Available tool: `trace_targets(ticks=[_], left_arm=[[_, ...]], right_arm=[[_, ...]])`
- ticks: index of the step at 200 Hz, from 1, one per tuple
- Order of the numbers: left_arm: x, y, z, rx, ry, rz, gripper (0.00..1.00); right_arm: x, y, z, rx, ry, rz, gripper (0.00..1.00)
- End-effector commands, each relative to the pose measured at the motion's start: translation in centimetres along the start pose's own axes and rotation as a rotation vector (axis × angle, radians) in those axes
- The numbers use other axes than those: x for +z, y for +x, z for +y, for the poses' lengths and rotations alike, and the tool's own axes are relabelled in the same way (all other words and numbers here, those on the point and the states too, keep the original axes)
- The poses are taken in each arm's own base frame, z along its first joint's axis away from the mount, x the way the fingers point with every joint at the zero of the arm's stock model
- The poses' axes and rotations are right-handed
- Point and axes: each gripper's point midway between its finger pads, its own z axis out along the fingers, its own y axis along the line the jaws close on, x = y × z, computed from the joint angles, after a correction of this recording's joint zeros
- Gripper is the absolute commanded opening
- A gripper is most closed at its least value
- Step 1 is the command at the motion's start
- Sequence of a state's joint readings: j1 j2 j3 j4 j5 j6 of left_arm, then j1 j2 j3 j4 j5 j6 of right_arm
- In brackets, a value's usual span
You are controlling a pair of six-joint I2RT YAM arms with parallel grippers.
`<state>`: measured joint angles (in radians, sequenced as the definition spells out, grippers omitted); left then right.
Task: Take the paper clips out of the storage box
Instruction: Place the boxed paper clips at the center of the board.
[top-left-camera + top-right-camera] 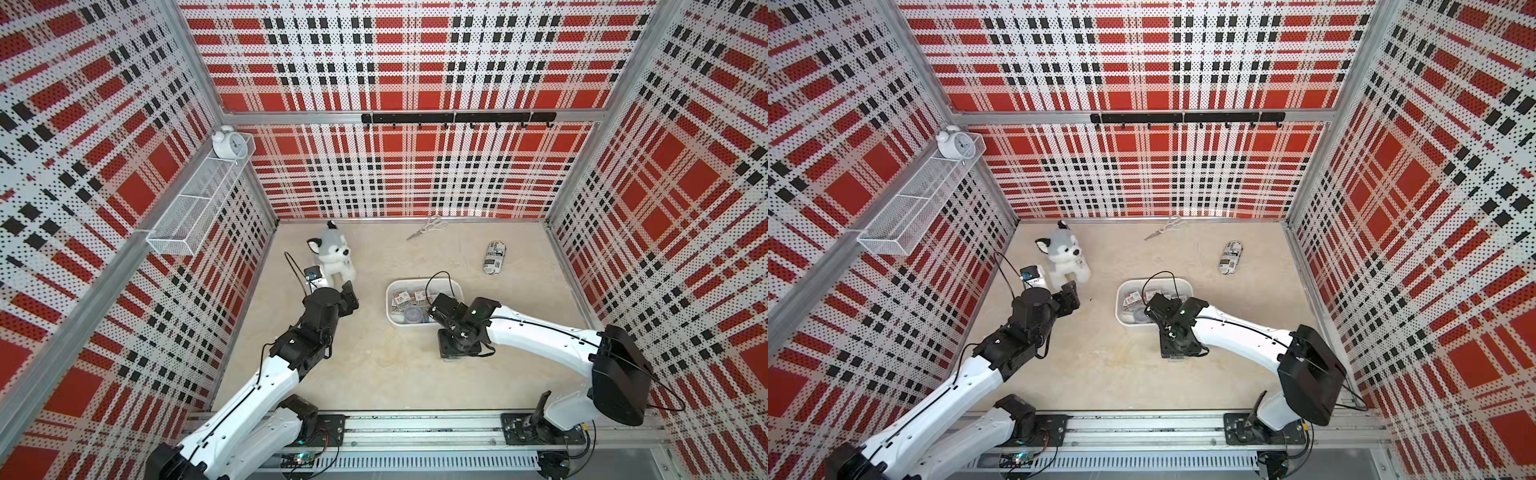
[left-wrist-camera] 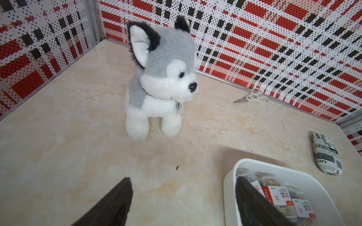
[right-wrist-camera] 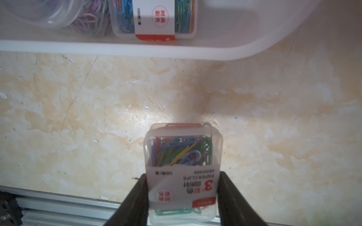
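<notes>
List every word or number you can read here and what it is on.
"PAPER CLIPS", "3": label of the clear case held by the right gripper.
"100": label of another case in the storage box.
"xin": printed cylinder; its other print is blurred.
Chinese characters and code line on the labels: too blurred.
Face of the clock: too small.

We see the storage box (image 2: 230, 195) as smooth white plastic with a soft sheen. Just beside it, a case of paper clips (image 3: 182, 156) is clear glossy plastic with a paper label. Beyond the box, the plush dog (image 2: 162, 82) is fluffy cloth. The tabletop (image 3: 78, 109) looks polished and marble-like.
</notes>
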<state>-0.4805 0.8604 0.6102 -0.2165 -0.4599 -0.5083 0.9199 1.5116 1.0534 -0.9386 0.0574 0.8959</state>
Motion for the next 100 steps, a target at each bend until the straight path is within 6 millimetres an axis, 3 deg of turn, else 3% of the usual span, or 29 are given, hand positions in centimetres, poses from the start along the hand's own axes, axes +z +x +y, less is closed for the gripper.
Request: trace_targets(ticks=[1,100], left_arm=[[0.1,0.1,0.1,0.010,-0.013,0.003,0.84],[0.8,0.5,-0.2,0.009,-0.003,0.012,0.84]], right_arm=[[1.1,-0.2,0.1,-0.010,0.015,-0.007,0.43],[4.2,0.1,0.2,-0.035,0.056,0.040,0.46]])
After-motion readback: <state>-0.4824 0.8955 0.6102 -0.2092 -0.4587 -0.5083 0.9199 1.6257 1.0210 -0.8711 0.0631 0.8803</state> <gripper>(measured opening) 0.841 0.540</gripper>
